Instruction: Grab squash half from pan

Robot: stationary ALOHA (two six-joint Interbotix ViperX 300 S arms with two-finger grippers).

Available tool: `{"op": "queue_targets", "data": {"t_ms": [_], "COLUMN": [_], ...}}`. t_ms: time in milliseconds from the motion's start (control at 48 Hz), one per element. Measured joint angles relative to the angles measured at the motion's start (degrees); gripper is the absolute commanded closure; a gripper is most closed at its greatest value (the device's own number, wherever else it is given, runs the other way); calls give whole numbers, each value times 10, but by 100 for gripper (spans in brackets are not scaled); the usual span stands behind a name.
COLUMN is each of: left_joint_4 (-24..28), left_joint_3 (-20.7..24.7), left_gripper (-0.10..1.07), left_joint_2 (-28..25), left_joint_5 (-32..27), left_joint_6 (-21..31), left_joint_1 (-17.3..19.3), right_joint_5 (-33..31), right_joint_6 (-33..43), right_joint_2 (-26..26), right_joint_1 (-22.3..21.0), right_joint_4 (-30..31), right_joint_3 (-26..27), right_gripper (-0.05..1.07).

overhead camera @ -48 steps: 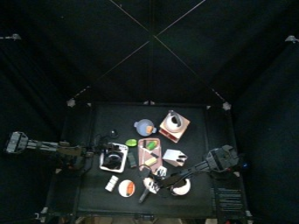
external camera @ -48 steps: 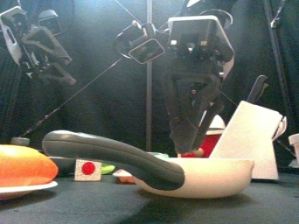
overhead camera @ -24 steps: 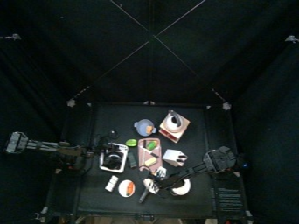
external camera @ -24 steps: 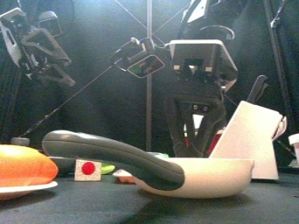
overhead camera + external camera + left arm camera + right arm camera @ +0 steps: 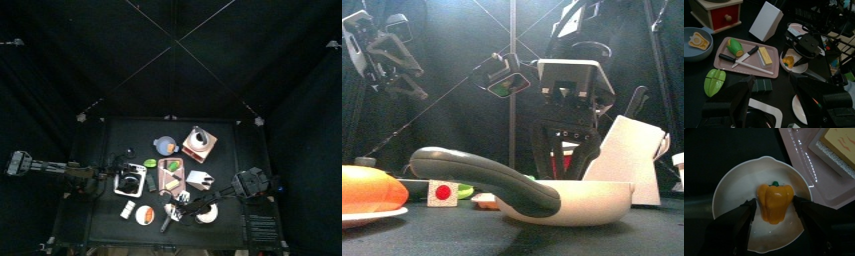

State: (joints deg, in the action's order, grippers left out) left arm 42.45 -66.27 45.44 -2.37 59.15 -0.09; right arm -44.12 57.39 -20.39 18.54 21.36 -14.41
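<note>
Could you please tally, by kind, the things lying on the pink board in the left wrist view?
On the pink board:
Knife: 1
Yellow block: 1
Green and yellow piece: 1
Long white utensil with black handle: 1
Total: 4

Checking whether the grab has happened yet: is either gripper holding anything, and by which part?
Nothing is held. The right gripper straddles the squash half in the pan, jaws open.

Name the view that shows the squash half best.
Right wrist view: the squash half lies in the pan, filling the frame. Left wrist view shows it small; top view barely; in front view the pan's wall hides it.
</note>
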Motion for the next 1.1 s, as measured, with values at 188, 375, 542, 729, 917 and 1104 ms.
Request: {"op": "queue_targets", "data": {"t_ms": [188,375,542,729,917,1104], "left_joint_4": [0,-1,0,0,-1,-1], "left_joint_3": [0,0,0,0,0,0], "left_gripper": [5,5,5,5,5,5], "left_joint_2": [1,0,0,0,0,0], "left_joint_5": [0,0,0,0,2,2], "left_joint_6": [0,0,0,0,0,0], "left_joint_1": [0,0,0,0,0,0], "right_joint_5": [15,31,31,20,9,7], "right_joint_6": [-3,-4,-5,-6,-6,-6], "right_joint_2": [1,3,6,29,73,89], "right_joint_1": [-2,-3,-3,-3,-3,-2], "right_joint_4": [-11,-17,-16,-11,6,14], "right_joint_3": [-6,-11,-14,-19,-21,-25], "right_gripper": [14,27,36,37,37,37]}}
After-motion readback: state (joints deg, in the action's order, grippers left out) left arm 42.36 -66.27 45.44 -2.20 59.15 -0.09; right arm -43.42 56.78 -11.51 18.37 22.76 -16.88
